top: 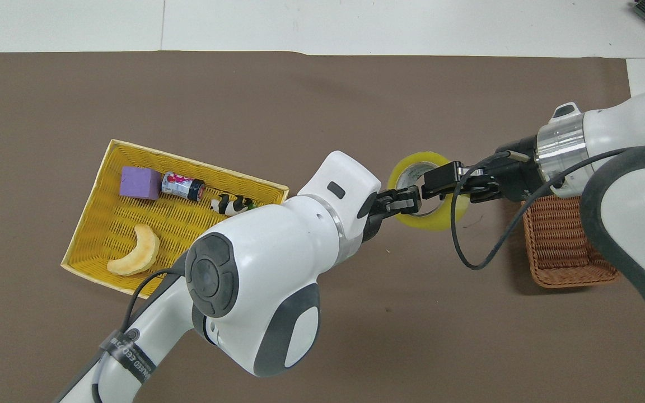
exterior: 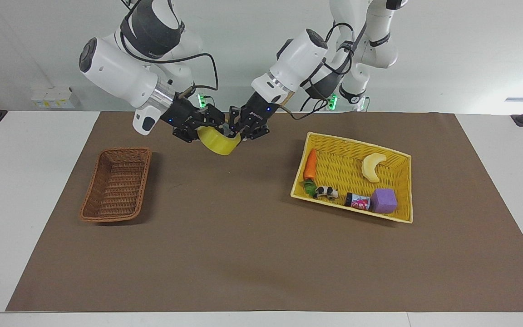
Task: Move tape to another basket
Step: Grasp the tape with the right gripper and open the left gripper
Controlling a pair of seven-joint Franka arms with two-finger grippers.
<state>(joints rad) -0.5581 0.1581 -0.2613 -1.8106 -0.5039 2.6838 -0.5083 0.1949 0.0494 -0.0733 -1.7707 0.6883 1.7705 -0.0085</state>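
Observation:
The tape [exterior: 218, 144], a yellowish ring [top: 447, 217], hangs tilted in the air over the brown mat, between the two baskets and toward the brown one. My right gripper [exterior: 203, 128] reaches in from the brown basket's end and is closing on the ring's rim [top: 439, 183]. My left gripper [exterior: 234, 131] sits at the rim facing the yellow basket [top: 406, 200]. The small brown wicker basket [exterior: 125, 150] stands on the mat toward the right arm's end, partly under the right arm [top: 566, 246].
A large yellow woven basket [exterior: 357, 144] lies toward the left arm's end [top: 188, 161]. It holds a banana [exterior: 372, 166], a carrot [exterior: 310, 164], a toy cow [exterior: 326, 192], a small can [exterior: 357, 201] and a purple cube [exterior: 384, 200].

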